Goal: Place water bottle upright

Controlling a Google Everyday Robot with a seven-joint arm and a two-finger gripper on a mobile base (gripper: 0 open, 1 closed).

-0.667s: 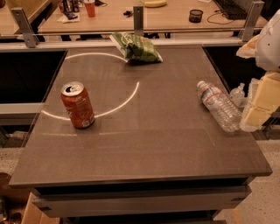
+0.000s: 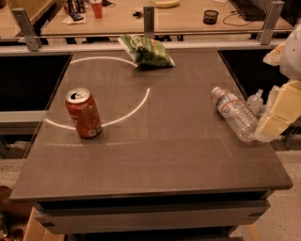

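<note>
The water bottle (image 2: 233, 113) lies on its side near the right edge of the dark table (image 2: 155, 155). It is clear and ribbed, and its white cap points to the back left. My gripper (image 2: 275, 115), cream-coloured, is at the right edge of the view, right by the bottle's bottom end and high over the table edge. Whether it touches the bottle cannot be told.
An orange soda can (image 2: 83, 113) stands upright at the left. A green chip bag (image 2: 146, 51) lies at the back middle. A small clear pump-top bottle (image 2: 255, 101) sits just behind the water bottle. Beyond the table are rail posts and a cluttered wooden desk (image 2: 188, 14).
</note>
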